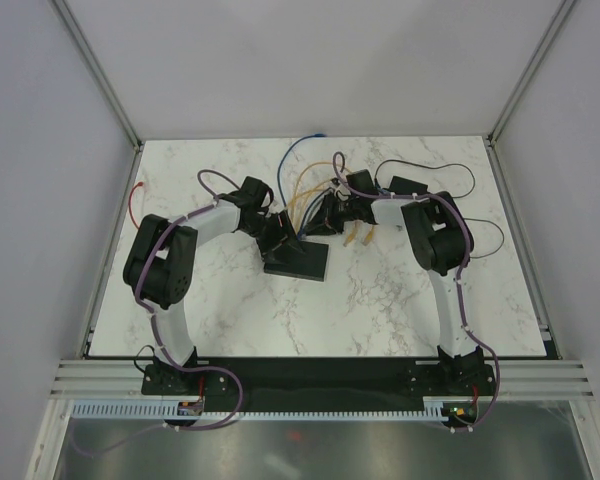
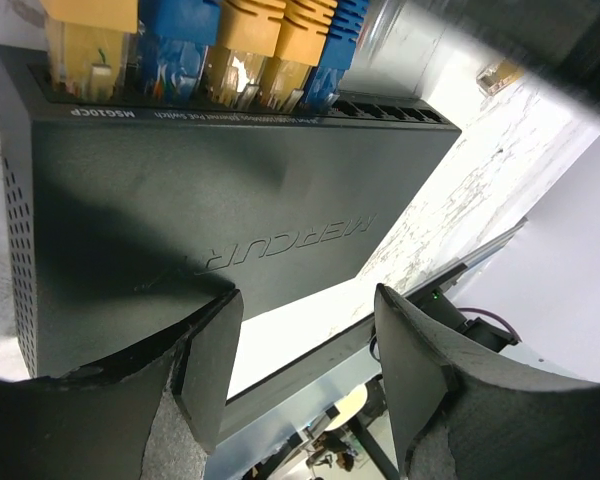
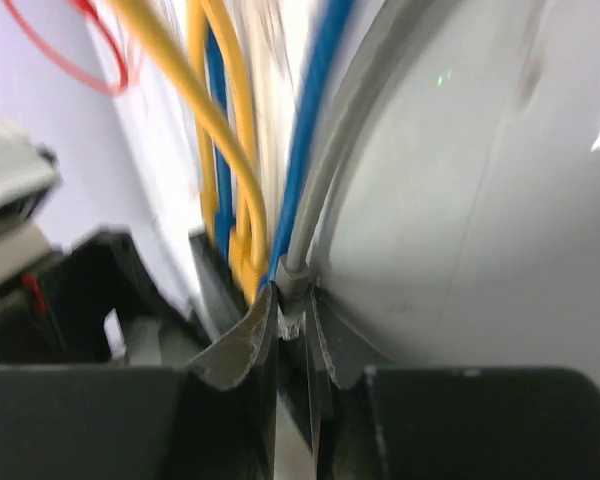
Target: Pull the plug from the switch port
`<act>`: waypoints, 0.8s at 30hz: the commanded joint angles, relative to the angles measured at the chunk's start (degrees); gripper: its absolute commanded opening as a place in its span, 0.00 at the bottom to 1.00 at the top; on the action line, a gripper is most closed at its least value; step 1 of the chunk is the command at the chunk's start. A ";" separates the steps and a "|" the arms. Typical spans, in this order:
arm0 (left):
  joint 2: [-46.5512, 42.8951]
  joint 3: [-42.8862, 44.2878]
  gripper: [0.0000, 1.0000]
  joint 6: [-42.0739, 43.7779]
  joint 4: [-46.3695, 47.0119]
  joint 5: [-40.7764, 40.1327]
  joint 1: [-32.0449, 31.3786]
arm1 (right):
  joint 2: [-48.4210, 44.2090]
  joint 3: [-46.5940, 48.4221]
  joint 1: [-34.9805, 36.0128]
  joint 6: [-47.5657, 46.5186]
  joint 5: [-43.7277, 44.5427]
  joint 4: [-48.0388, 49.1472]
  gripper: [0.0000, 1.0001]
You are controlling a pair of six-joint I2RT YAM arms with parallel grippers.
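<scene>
Looks like a robotics lab cell. Stands boxed in by plain white panels [image 1: 40, 150] on aluminium posts [image 1: 96, 70] beyond and beside the jaws. Has a marble-look tabletop [image 1: 380, 300] under the jaws and, behind them, a slotted rail [image 1: 100, 378] bearing the left arm [image 1: 165, 265] and right arm [image 1: 440, 240], with a cable duct [image 1: 310, 408].

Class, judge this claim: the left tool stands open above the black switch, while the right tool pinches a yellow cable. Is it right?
No. The right wrist view shows the right tool pinching a grey cable, not a yellow one; the yellow cables run beside it. The left tool does stand open above the black switch.
</scene>
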 commanded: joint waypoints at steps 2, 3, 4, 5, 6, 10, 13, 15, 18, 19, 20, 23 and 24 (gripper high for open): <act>6.32 -4.83 0.67 1.71 -5.10 -12.39 -0.15 | -1.79 4.11 -1.00 -12.90 14.00 -1.17 0.00; 6.32 -4.83 0.67 1.71 -5.27 -12.30 -0.15 | -2.75 3.33 -1.08 -14.24 14.00 -1.17 0.00; 6.50 -4.74 0.67 1.62 -5.10 -12.04 -0.15 | -3.11 2.71 -1.08 -15.47 14.17 -1.17 0.00; 6.76 -4.65 0.67 1.71 -5.01 -11.87 -0.15 | -3.38 2.10 -1.17 -16.36 14.26 -1.17 0.00; 6.76 -4.74 0.67 1.80 -4.92 -11.86 -0.15 | -3.03 1.39 -1.26 -16.19 14.17 -1.17 0.00; 5.97 -4.57 0.65 3.72 -4.83 -11.86 -0.15 | -3.20 1.38 -1.87 -10.51 12.51 -0.73 0.00; 3.96 -4.56 0.64 5.83 -4.74 -11.43 -0.33 | -4.95 4.11 -1.87 -2.69 7.69 0.15 0.00; 0.90 -4.39 0.64 7.07 -4.75 -10.64 -0.42 | -7.84 5.51 -2.05 0.14 6.53 -1.16 0.00; -4.72 -3.43 0.64 10.23 -4.83 -9.41 -1.21 | -9.61 6.84 -2.22 5.24 -2.41 -9.66 0.00; -5.97 -3.16 0.65 11.80 -4.83 -8.71 -1.47 | -11.01 5.44 -2.22 6.73 -4.27 -10.04 0.00; -7.55 -2.90 0.65 12.34 -4.83 -7.74 -1.47 | -12.77 3.95 -2.22 7.45 -6.29 -9.96 0.00; -13.00 -2.11 0.67 14.71 -4.31 -3.35 -1.65 | -19.89 -0.71 -2.49 6.40 -9.89 -12.49 0.00; -14.40 -1.76 0.68 15.41 -4.04 -1.08 -1.65 | -22.69 -3.07 -2.49 5.35 -10.61 -13.72 0.00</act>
